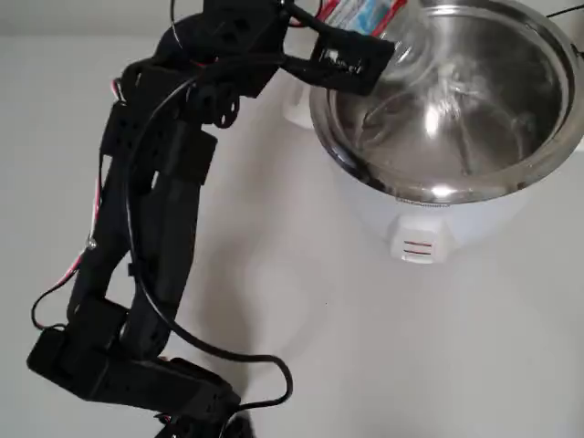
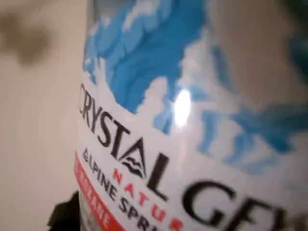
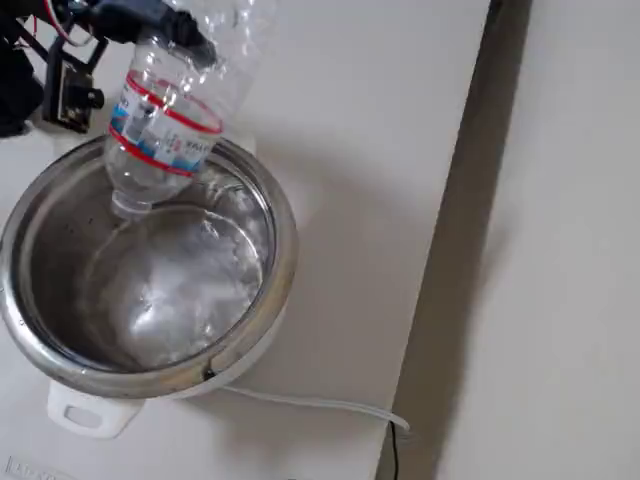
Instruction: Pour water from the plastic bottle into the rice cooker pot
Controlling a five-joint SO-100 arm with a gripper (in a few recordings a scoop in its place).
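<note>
Closest to your wrist camera was the plastic bottle [image 2: 192, 120], its label sharp enough to read. The gripper [image 3: 150, 22] was clamped around its upper body, holding it tipped neck-down over the rice cooker pot [image 3: 280, 250]. Water already lay in the pot, so your pour looked well under way; emptying, righting and setting the bottle down remained.

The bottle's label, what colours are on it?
White with blue splashes, black lettering and red trim on the plastic bottle, clearest in the wrist view.
</note>
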